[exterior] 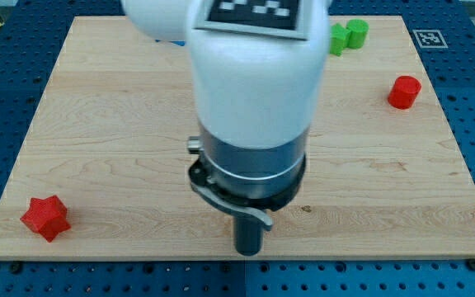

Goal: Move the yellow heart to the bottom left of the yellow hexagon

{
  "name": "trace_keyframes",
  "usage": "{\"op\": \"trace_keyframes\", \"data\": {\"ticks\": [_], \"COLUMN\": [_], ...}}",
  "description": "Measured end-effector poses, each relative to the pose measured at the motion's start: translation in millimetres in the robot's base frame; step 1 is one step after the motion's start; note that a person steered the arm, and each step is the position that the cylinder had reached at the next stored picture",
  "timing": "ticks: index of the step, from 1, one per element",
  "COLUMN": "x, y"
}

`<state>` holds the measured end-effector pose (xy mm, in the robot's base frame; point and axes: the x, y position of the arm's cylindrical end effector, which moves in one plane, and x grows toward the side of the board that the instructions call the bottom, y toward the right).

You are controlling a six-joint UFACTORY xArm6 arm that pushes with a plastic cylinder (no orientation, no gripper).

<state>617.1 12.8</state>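
Neither the yellow heart nor the yellow hexagon shows in the camera view; the arm's large white and black body (254, 99) covers the middle of the board. My rod comes down from it near the view's bottom, and my tip (248, 252) sits close to the board's bottom edge. No block is near my tip. The nearest visible block is a red star (45, 218) far to the view's left.
A wooden board (97, 124) lies on a blue perforated table. A red cylinder (404, 91) stands at the view's right. Two green blocks (348, 35) sit together at the view's top right. A marker tag (428, 38) lies at the board's top right corner.
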Motion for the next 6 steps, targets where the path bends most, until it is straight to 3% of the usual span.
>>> {"op": "trace_keyframes", "data": {"ticks": [6], "x": [-10], "y": [-14]}}
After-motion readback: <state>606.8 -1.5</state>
